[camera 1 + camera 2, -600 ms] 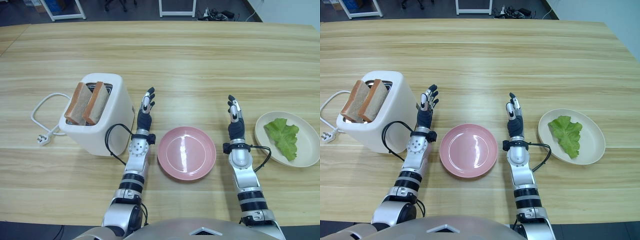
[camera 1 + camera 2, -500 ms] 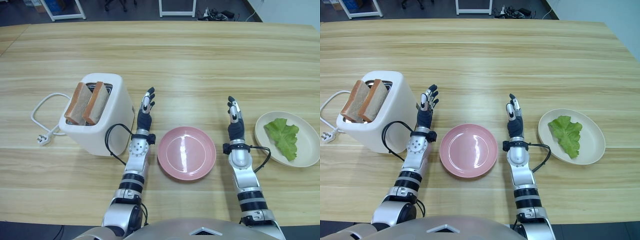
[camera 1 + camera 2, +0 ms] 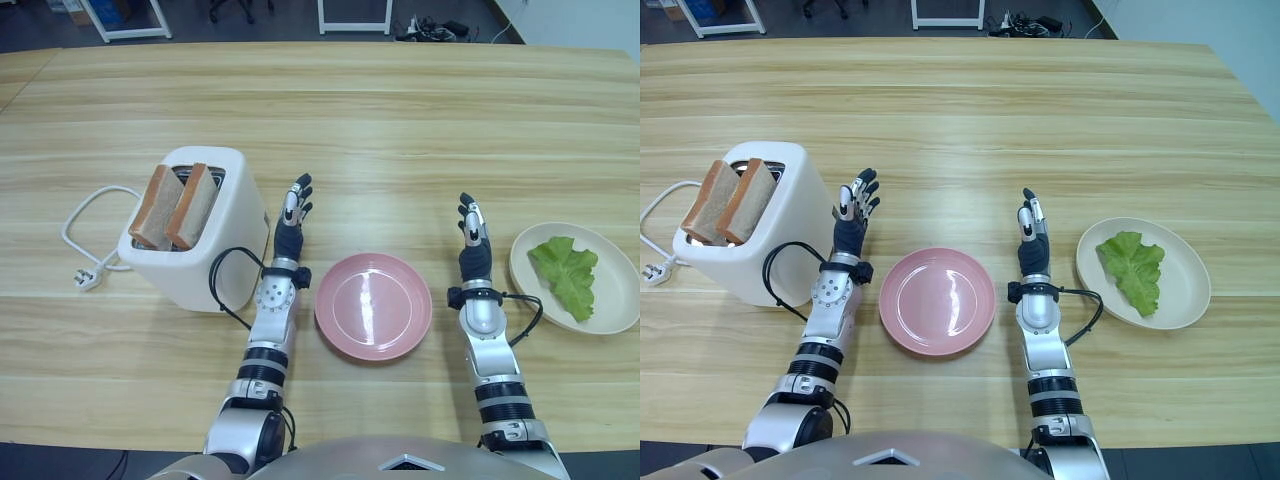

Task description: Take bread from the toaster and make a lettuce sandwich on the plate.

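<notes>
txt: none legible | toaster: no readable label | nos/signs: none

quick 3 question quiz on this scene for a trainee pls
1. How many bread slices stand in the toaster?
2. True or false: the pink plate already holds bread.
3. The lettuce lies: A in the toaster, B on the cream plate, C on the pink plate.
Key: 1 two; 2 false; 3 B.
</notes>
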